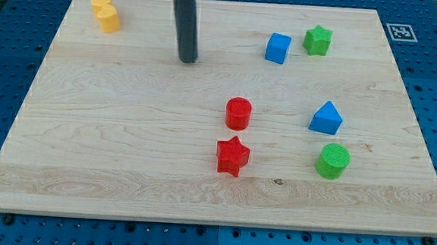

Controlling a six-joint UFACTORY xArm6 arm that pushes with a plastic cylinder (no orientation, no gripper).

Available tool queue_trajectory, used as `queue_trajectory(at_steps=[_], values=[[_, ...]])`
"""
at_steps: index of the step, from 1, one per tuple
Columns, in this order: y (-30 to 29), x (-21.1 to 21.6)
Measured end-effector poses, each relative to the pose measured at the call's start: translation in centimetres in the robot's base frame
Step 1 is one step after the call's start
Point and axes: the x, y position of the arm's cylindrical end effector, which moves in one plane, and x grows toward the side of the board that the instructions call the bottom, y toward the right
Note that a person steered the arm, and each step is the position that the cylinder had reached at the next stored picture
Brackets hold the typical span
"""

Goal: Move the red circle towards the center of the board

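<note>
No claw is fitted, so no claw state applies; my tip (188,59) rests on the bench (89,130), well apart from the red circle (238,113), which sits near centre, just above the red star (232,155).

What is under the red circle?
Only the wooden board lies under the red circle. The spot it covers is hidden, so nothing more can be told. The red star sits just below it in view; my tip is apart, up-left.
</note>
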Motion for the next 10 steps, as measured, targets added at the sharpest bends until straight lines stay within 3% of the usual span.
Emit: queue_trajectory(at_steps=[3, 7, 8, 10], values=[[7.1, 7.0], [7.4, 9.4], [10.0, 9.8], [12.1, 15.7]])
